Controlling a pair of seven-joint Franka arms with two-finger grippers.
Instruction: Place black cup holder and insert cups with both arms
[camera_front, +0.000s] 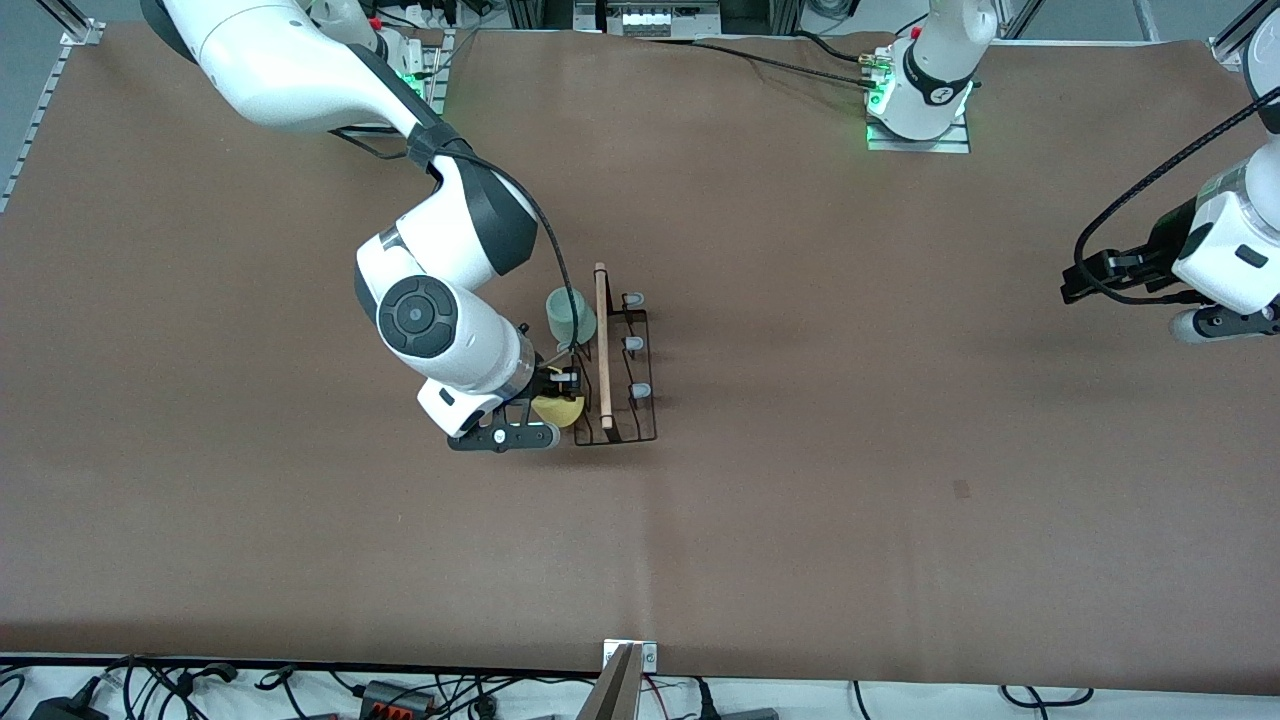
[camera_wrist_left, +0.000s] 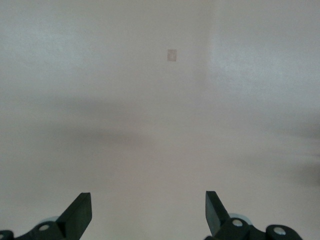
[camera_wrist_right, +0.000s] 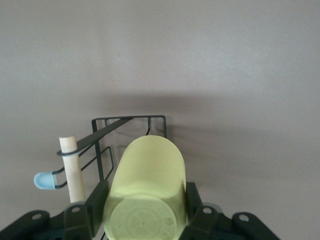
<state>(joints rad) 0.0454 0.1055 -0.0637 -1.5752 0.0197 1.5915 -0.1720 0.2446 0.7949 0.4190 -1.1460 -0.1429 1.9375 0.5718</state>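
Note:
The black cup holder (camera_front: 628, 400) stands mid-table, its wooden rod (camera_front: 603, 345) along the top. A mint green cup (camera_front: 570, 315) hangs on a peg on the side toward the right arm's end. My right gripper (camera_front: 555, 400) is shut on a yellow cup (camera_front: 558, 410), held tilted against the holder's end nearest the front camera. In the right wrist view the gripper (camera_wrist_right: 145, 195) clasps the yellow cup (camera_wrist_right: 147, 175) by its base, next to the rod (camera_wrist_right: 71, 170) and holder wire (camera_wrist_right: 127, 120). My left gripper (camera_front: 1075, 282) waits open and empty (camera_wrist_left: 148, 210) at the left arm's end. The light blue cup is out of view.
Three grey-capped pegs (camera_front: 634, 343) on the holder's side toward the left arm's end are bare. A small dark mark (camera_front: 961, 488) lies on the brown table, nearer the front camera; it also shows in the left wrist view (camera_wrist_left: 171, 55). Cables (camera_front: 400, 692) run along the front edge.

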